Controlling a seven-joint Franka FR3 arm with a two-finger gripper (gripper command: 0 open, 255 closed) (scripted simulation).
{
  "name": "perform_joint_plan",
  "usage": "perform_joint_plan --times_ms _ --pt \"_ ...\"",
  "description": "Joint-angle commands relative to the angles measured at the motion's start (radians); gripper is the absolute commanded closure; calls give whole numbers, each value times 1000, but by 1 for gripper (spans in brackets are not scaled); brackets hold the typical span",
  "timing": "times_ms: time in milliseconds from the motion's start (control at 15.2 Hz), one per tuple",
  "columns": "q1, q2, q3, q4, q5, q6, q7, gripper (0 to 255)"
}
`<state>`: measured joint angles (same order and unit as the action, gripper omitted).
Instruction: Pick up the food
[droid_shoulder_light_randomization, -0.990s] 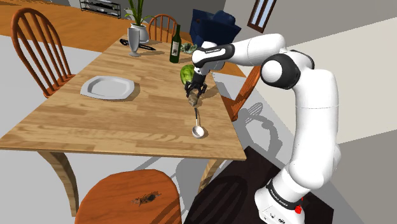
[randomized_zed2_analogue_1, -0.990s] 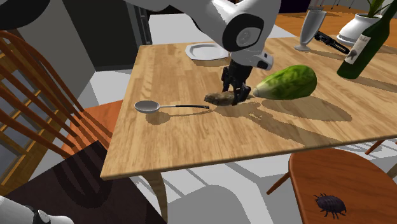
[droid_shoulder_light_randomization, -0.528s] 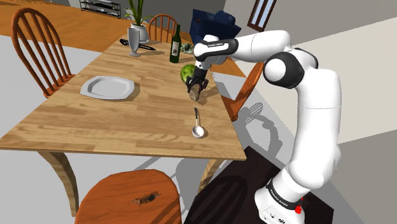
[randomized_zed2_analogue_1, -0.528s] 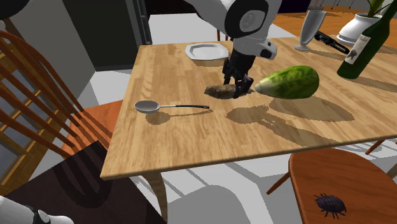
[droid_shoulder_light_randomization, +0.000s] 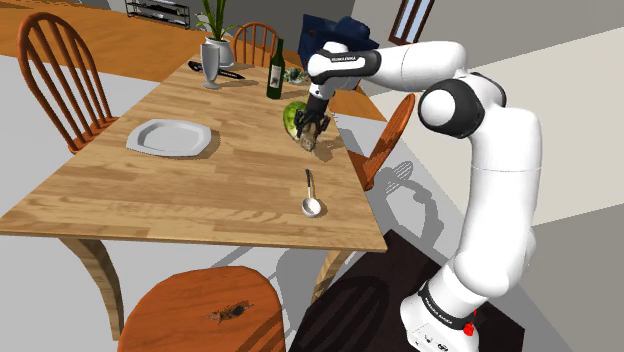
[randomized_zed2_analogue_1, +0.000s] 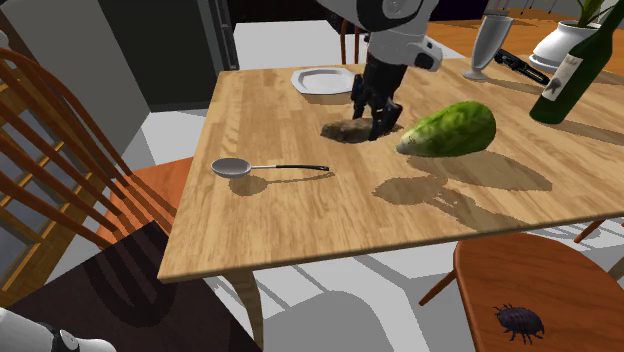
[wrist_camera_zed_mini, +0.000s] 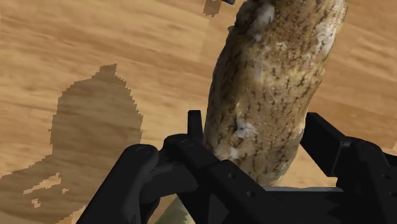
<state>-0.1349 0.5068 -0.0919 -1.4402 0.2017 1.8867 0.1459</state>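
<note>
The gripper (randomized_zed2_analogue_1: 373, 124) is closed on the food (randomized_zed2_analogue_1: 343, 132), a brown, mottled oblong lump. In the wrist view the two black fingers (wrist_camera_zed_mini: 194, 132) press against its sides at one end, and the rest of it sticks out past them.

The food appears to hang clear of the table (randomized_zed2_analogue_1: 290, 215). The wrist view shows wood grain beyond it, with a shadow lying well apart from it. In the second exterior view the arm's shadow falls on the boards at about 5 o'clock from the gripper, not under it. That gap suggests real height, though how much cannot be told.

In the second exterior view a green fruit (randomized_zed2_analogue_1: 450, 128) lies on the table at 3 o'clock from the gripper, near but apart. A spoon (randomized_zed2_analogue_1: 262, 167) lies at 8 o'clock and a plate (randomized_zed2_analogue_1: 322, 78) at 11 o'clock. A bottle (randomized_zed2_analogue_1: 570, 68) stands far off at 2 o'clock.

As a judgement, the grasp is made and the lift looks done or nearly so. What remains is at most a little more rise with the grip kept firm. The hold sits at one end of the lump, so it could pivot or slip.
</note>
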Motion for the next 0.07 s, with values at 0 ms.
perform_joint_plan --times_ms 0 --pt "0 2 0 12 -1 -10 2 255"
